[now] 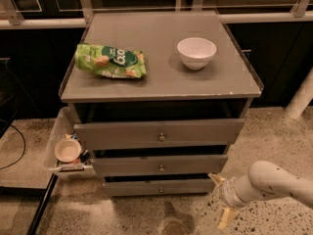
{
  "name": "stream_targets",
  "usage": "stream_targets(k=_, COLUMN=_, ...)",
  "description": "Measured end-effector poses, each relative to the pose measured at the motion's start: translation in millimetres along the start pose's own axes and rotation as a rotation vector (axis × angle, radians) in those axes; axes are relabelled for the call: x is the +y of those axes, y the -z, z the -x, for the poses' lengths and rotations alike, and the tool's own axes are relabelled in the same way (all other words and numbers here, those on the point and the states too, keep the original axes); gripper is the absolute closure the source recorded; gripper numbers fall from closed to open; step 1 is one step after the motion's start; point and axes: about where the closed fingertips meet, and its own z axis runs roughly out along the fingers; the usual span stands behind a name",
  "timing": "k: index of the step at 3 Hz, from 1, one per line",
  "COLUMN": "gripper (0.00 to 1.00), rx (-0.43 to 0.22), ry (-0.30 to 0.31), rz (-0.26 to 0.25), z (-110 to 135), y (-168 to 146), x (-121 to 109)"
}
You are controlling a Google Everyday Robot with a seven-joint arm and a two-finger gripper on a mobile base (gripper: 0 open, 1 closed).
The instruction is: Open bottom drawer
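Left of the grey three-drawer cabinet (161,89) is a clear plastic bin (53,146). At the cabinet's foot the bottom drawer (142,187), a narrow grey flat front with a small round metal knob, looks shut, so nothing is done yet. Just right of the cabinet's base, the cream two-finger gripper (219,198) hovers with its fingers spread and empty, apart from the knob. I judge that reaching, grasping and pulling all remain.

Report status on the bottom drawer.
Gripper open, low right of the cabinet. Bottom drawer untouched, knob free. Nothing seen between gripper and knob.
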Motion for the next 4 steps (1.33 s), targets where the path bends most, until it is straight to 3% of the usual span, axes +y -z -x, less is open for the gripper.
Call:
stream_targets(k=2, gripper=0.00, rx=-0.098, ry=0.043, rz=-0.011, z=-49.9, y=-87.2, x=-16.2)
stream_targets(k=4, gripper=0.00, rx=-0.221, ry=0.142, rz=-0.043, z=-71.7, y=-154.4, x=-31.6)
